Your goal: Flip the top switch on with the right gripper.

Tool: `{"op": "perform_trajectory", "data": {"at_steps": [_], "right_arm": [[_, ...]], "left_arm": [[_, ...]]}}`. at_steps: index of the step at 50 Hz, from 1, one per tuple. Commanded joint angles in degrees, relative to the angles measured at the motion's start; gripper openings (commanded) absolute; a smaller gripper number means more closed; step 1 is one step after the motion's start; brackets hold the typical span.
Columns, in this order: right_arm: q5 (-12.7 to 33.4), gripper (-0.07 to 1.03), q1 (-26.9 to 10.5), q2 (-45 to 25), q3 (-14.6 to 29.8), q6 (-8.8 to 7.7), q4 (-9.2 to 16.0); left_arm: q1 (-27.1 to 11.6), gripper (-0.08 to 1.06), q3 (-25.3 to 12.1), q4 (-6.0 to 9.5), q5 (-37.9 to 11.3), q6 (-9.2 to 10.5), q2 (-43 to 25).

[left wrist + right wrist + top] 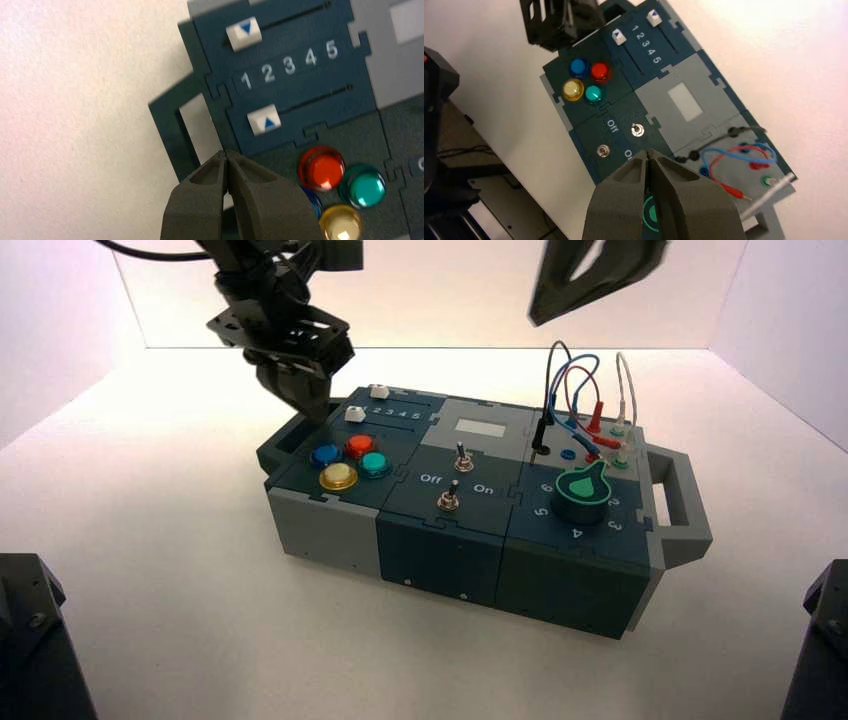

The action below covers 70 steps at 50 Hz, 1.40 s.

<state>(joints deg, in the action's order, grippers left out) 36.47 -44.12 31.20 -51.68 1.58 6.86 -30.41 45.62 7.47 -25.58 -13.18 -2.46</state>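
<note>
The top switch [461, 458] is a small silver toggle in the box's middle panel, the one farther from me, just below the grey display panel; it also shows in the right wrist view [638, 130]. A second switch like it [448, 500] stands nearer me. The right gripper [541, 316] hangs high above the box's back, shut and empty, well clear of both switches; in its wrist view its tips [649, 153] are closed together. The left gripper [303, 403] is shut and empty over the box's left handle [172, 125], its tips [226, 153] together.
The box [330, 530] carries blue, red, yellow and teal push buttons [348, 462] at left, two white sliders [243, 33] near "1", a green pointer knob [585, 490] at right, and looped red and blue wires [575, 390] behind it.
</note>
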Motion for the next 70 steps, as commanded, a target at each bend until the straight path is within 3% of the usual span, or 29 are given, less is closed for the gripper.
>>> {"op": "perform_trajectory", "data": {"at_steps": [1, 7, 10, 20, 34, 56, 70], "right_arm": [[-0.09, -0.02, -0.62, -3.43, 2.99, 0.09, 0.18], [-0.09, -0.03, -0.70, -5.54, 3.43, 0.18, 0.18], [0.18, -0.02, -0.88, -7.47, 4.04, 0.00, 0.18], [0.18, -0.02, -1.05, -8.88, 4.75, -0.09, 0.18], [0.00, -0.02, -1.41, -10.81, 6.50, -0.09, 0.18], [-0.62, -0.02, -4.75, -28.12, 12.74, -0.35, 0.44], [-1.85, -0.02, -4.75, -30.67, 15.03, -0.70, 0.09]], "left_arm": [[-0.09, -0.03, -1.49, -0.97, -1.05, -0.35, -1.76], [0.18, -0.03, -2.20, -2.02, -2.02, -0.35, -2.55], [0.97, -0.03, -2.46, -3.43, -2.72, -0.35, -3.08], [3.08, -0.03, -2.37, -4.83, -4.13, -0.26, -2.90], [3.60, -0.03, -2.55, -5.10, -4.92, -0.18, -4.04], [3.60, -0.03, -2.72, -5.10, -5.54, -0.26, -4.83], [3.52, -0.03, -2.55, -5.10, -5.62, -0.26, -5.27]]}}
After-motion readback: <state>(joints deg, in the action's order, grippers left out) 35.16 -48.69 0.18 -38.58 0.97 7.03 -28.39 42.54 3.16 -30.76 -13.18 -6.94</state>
